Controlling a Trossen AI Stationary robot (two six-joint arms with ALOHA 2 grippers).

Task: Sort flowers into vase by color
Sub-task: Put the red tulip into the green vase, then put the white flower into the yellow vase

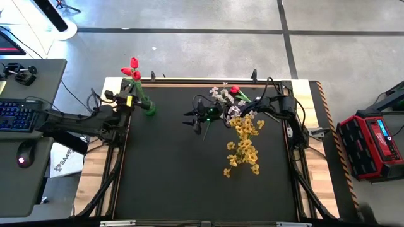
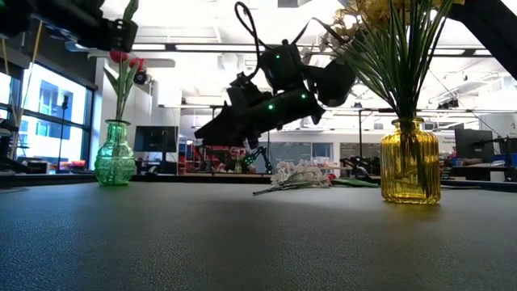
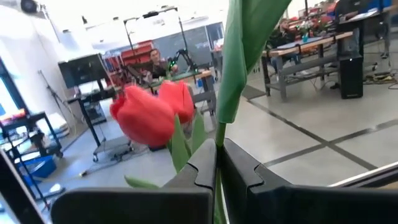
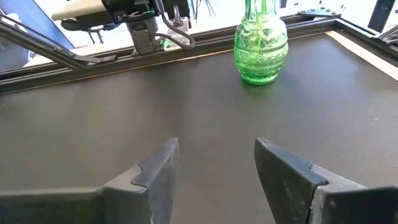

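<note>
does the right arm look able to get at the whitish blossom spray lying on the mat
Probably yes: the right gripper is open and empty, and the whitish blossom spray lies uncovered just behind it, beside a red tulip.

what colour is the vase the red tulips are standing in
Green, clear patterned glass. The vase shows best in the right wrist view; the tulips show in the low view.

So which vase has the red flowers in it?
Look at the black table, at its far left corner. The green glass vase stands there with red tulips in it. The other vase is yellow and holds bushy yellow flowers.
</note>
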